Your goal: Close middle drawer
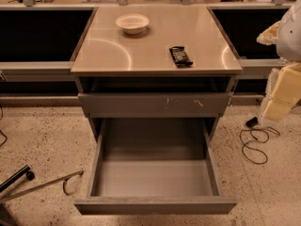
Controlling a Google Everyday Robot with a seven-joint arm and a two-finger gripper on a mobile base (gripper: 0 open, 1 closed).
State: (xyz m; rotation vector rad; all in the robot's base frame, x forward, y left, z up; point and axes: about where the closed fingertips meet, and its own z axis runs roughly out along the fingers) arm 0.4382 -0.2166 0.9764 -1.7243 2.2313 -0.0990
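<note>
Pale gripper (269,34) sits at the right edge, level with the cabinet's glossy beige top (155,55), well apart from the drawers; it is open. A round white bowl (132,23) stands left of a black oblong packet (180,56). Under the scratched grey drawer front (154,104), the wide grey middle drawer (154,205) is pulled far out.

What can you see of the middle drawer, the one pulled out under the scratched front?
The middle drawer is a wide, shallow grey box with a plain front and no handle; it looks like matte metal or laminate. It stands open, far out toward the camera and level, below the scratched drawer front. Its floor and walls are bare and nothing lies inside. Nothing touches it: the gripper is at the view's right edge, beside the cabinet top, well apart.
</note>
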